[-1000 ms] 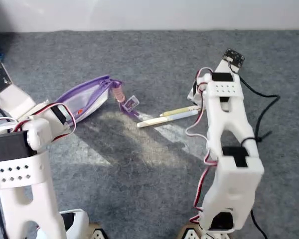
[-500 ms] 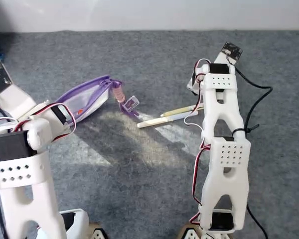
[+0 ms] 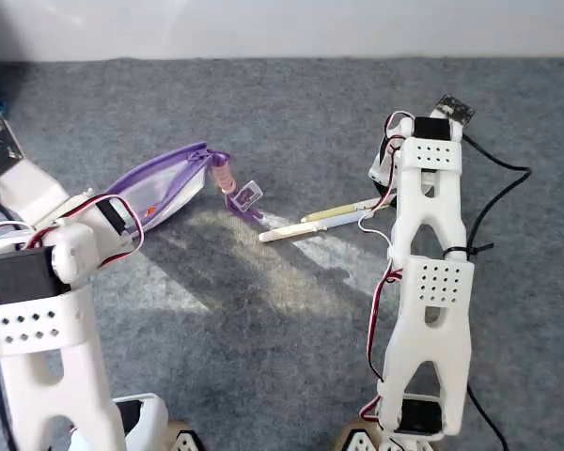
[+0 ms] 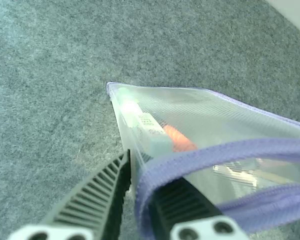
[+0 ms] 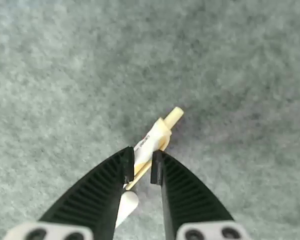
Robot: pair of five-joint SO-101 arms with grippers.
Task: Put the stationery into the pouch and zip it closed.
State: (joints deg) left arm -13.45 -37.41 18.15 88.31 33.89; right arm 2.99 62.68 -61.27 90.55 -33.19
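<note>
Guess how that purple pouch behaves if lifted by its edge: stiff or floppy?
Probably floppy: the pouch is thin see-through plastic, and its rim bends where the left end effector pinches it. The marker inside would likely slide to the low end.

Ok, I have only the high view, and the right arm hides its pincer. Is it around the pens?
Observer: Yes, the right pincer has a finger on each side of the pens, pressed against them.
Operator: Does the left one hold the pouch?
Observer: The left pincer is clamped on the pouch at its purple rim.
Operator: Is the pouch empty?
Observer: No, a white item with a green end lies inside.
</note>
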